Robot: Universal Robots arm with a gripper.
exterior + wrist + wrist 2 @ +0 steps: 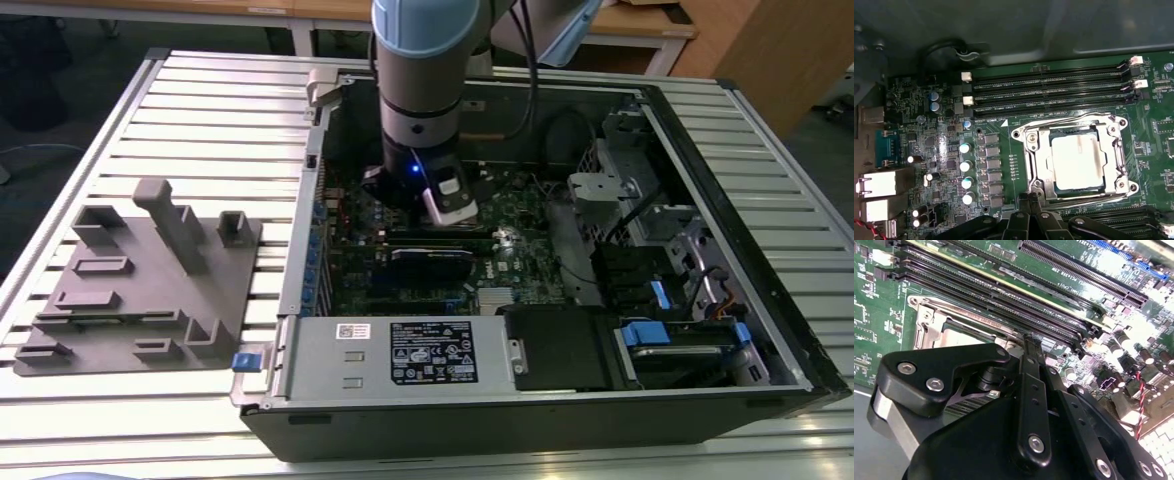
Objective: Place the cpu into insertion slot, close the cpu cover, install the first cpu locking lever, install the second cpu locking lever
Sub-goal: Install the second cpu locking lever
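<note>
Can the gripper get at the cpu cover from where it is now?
Probably yes. The gripper hangs just beside the cpu cover, which lies closed around the cpu. Nothing stands between them in the first wrist view; the memory slots run along the socket's far side.

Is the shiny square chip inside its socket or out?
In. The cpu lies flat within the insertion slot, framed by the cpu cover.

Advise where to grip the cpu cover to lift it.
The cpu cover lies flat on the insertion slot, framing the cpu, so there is nothing to pinch from above. Probably take its rim edge nearest the gripper, coming in low from that side.
</note>
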